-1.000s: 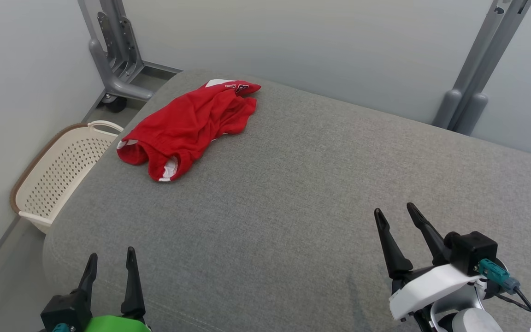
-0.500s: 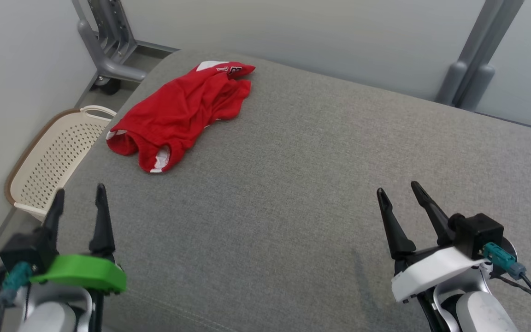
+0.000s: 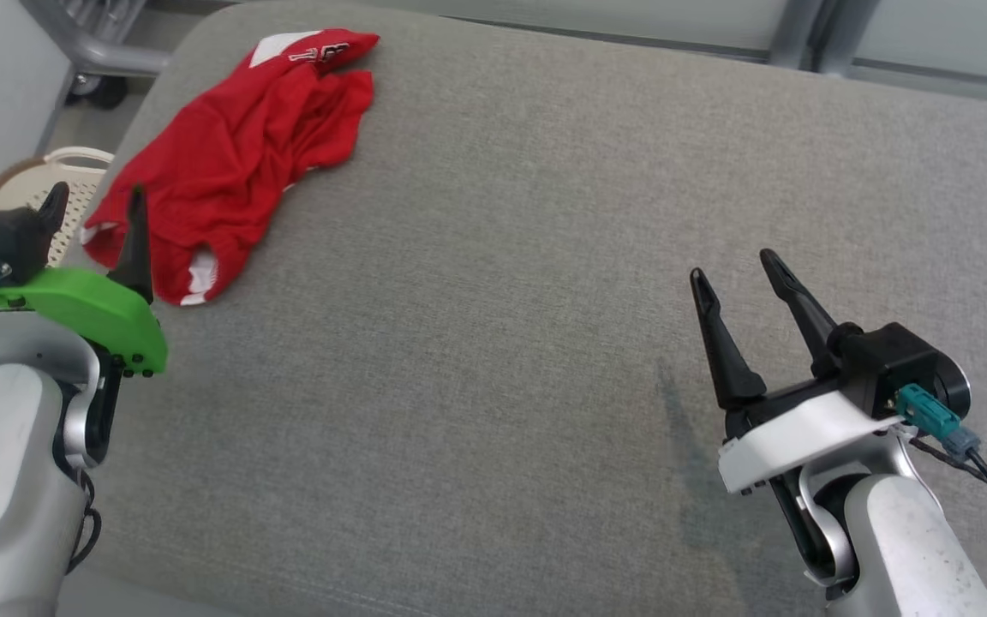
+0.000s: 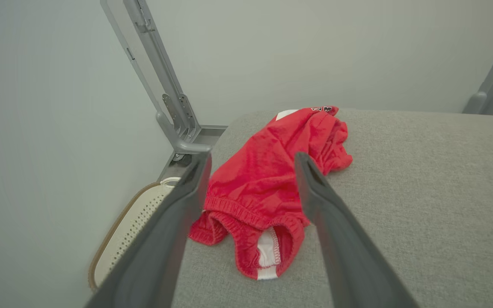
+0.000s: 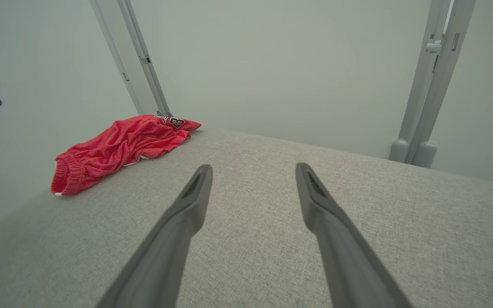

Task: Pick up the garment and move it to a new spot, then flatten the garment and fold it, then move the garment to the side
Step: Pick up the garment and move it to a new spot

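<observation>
Far left, head view: cream perforated basket (image 3: 74, 158) beside the cushion's edge, mostly hidden behind the left gripper (image 3: 96, 195). The left wrist view gives a longer arc of its rim.

Left gripper: fingers spread wide, nothing between them. In the head view one finger overlaps the garment's near hem. The left wrist view has the fingers framing the cloth from the near side. Contact cannot be judged from either angle. Forearm cut off by the lower left corner.

Garment (image 3: 219, 163): red, crumpled, lying on the far left corner of the grey cushion (image 3: 502, 300), close to its left edge. Elastic band and a white-lined opening face the robot. Far end carries a white patch and dark printing, folded over. A "3" reads in the right wrist view, the rest does not. Underlayers hidden by the bunching.

Middle of the cushion: bare grey fabric, with a faint dark streak ahead of the right arm.

Right gripper (image 3: 733, 266): jaws fully apart, empty, held over the cushion well apart from the garment. Forearm and cables run off the bottom right, and a small white label there is cropped and illegible.

Top edge: grey frame posts (image 3: 99, 53), cut off by the picture edge.
</observation>
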You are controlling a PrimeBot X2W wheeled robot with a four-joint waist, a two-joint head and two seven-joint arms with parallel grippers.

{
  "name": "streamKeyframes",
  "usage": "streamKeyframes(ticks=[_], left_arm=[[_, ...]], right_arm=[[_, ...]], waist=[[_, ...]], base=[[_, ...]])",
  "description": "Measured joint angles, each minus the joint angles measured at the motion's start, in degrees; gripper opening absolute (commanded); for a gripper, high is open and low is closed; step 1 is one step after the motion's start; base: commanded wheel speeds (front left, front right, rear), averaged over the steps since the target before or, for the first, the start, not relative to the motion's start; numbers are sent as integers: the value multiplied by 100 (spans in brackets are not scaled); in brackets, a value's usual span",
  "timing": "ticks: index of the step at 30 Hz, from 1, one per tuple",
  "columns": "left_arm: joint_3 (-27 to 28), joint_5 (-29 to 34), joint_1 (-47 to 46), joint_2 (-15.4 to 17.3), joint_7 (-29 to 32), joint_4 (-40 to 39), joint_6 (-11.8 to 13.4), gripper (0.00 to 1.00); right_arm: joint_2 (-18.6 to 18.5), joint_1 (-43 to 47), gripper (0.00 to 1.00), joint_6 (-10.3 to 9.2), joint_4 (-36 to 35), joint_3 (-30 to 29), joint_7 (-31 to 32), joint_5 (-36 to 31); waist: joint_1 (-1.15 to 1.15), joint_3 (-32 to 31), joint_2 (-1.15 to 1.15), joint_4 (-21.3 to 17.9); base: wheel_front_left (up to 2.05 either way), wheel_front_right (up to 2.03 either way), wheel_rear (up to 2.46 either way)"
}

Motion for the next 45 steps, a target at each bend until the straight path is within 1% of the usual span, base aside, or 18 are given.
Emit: streamKeyframes(ticks=[5,10,15,21,22,23,24,25,31,36,40,45], left_arm=[[-142,-134,-502,-241,183,926,-328,100],[-261,-182,-823,-399,378,1725,-514,100],[-348,-208,-1080,-510,558,2375,-573,100],[-353,-225,-1333,-571,567,2961,-513,100],[-359,-224,-1376,-579,534,3037,-513,78],[-356,-222,-1413,-586,486,3098,-494,47],[-350,-222,-1488,-595,402,3209,-467,20],[-350,-222,-1517,-599,367,3261,-467,0],[-371,-171,-1693,-579,34,3403,-524,0],[-495,4,-1907,-438,-138,3387,-597,0],[-599,143,-2089,-301,-233,3219,-623,0],[-761,298,-2266,-234,-222,2849,-683,0]], right_arm=[[0,-176,100,0,-131,-21,88,-127],[-1,-259,100,0,-322,-103,203,-307],[-1,-282,100,0,-482,-144,297,-417],[-1,-294,100,0,-555,-111,357,-437],[-1,-296,100,0,-561,-107,369,-439],[-1,-297,100,0,-568,-104,370,-443],[-1,-307,100,0,-571,-103,371,-444],[-1,-312,100,0,-571,-105,370,-444],[-1,-316,100,0,-516,-83,310,-399],[-1,-316,100,0,-337,-87,149,-274],[-2,-304,100,0,-177,-103,3,-121],[-3,-249,100,0,68,-112,-175,15]], waist=[[0,388,0,-256],[0,758,0,-456],[0,1077,0,-570],[1,1289,0,-636],[1,1298,0,-643],[1,1302,0,-646],[1,1295,0,-647],[1,1289,0,-647],[1,1210,0,-667],[0,999,0,-721],[0,788,0,-778],[0,455,0,-869]], base=[[0,0,0],[0,0,0],[0,0,0],[0,0,0],[0,0,0],[0,0,0],[0,0,0],[0,0,0],[0,0,0],[0,0,0],[0,0,0],[0,0,0]])
